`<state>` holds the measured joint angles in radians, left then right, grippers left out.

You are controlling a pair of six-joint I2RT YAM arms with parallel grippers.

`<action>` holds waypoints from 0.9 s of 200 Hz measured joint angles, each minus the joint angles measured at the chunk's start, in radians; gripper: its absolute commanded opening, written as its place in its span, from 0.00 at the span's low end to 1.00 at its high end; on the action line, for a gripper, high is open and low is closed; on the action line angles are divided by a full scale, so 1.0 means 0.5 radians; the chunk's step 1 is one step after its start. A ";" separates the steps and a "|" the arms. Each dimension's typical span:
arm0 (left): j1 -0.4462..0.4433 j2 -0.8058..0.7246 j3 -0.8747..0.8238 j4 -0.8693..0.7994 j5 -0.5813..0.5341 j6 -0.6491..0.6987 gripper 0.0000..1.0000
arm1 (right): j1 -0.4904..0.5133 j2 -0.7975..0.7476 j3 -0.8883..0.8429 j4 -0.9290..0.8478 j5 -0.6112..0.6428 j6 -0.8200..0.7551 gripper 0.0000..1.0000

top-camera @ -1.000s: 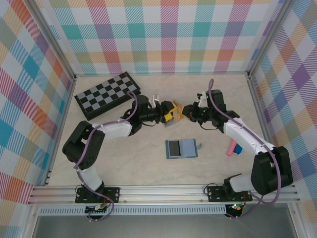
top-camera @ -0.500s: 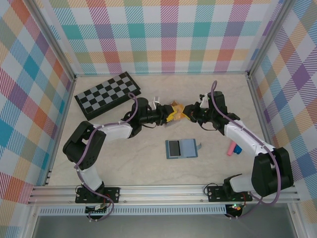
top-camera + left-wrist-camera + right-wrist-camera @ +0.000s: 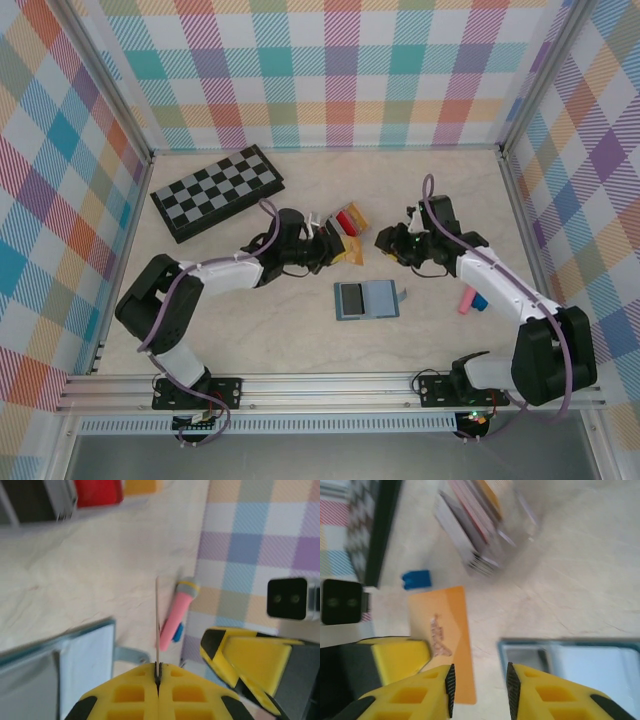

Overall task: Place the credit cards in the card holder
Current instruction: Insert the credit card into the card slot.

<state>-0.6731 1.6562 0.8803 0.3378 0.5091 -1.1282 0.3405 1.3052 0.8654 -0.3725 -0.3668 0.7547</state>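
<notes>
My left gripper (image 3: 345,250) is shut on an orange credit card (image 3: 445,640), which the left wrist view shows edge-on as a thin upright line (image 3: 157,625) pinched between the yellow fingers. The light-grey card holder (image 3: 347,218) stands just behind it with a red card (image 3: 99,491) and other cards upright in its slots (image 3: 480,530). My right gripper (image 3: 384,242) hangs a little to the right of the card, open (image 3: 478,690), with nothing between its pads.
A blue-grey wallet (image 3: 366,299) lies open in front of both grippers. The chessboard (image 3: 218,190) sits at the back left. A pink pen-like object (image 3: 467,298) lies at the right, and a small blue cube (image 3: 416,579) sits near the chessboard.
The left gripper has shut on the orange card. The right gripper has opened, let go of it and drawn back to the right. The card holder now shows behind the left gripper.
</notes>
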 measured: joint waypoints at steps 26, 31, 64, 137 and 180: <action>-0.173 -0.035 -0.005 -0.189 -0.111 0.146 0.00 | 0.095 0.113 -0.088 -0.108 0.056 -0.121 0.27; -0.201 -0.035 -0.011 -0.205 -0.129 0.159 0.00 | 0.107 0.130 -0.114 -0.121 0.071 -0.133 0.28; -0.336 -0.001 -0.076 -0.213 -0.240 0.209 0.00 | 0.134 0.183 -0.230 -0.206 0.189 -0.231 0.27; -0.448 0.153 -0.187 -0.077 -0.402 0.201 0.00 | 0.133 0.270 -0.244 -0.236 0.446 -0.376 0.28; -0.458 0.195 -0.187 0.016 -0.425 0.201 0.00 | 0.130 0.343 -0.283 -0.227 0.479 -0.390 0.27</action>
<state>-0.9020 1.7535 0.7868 0.3458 0.2966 -1.0275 0.4057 1.4769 0.7238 -0.4858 -0.1272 0.5598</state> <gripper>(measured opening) 0.040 0.273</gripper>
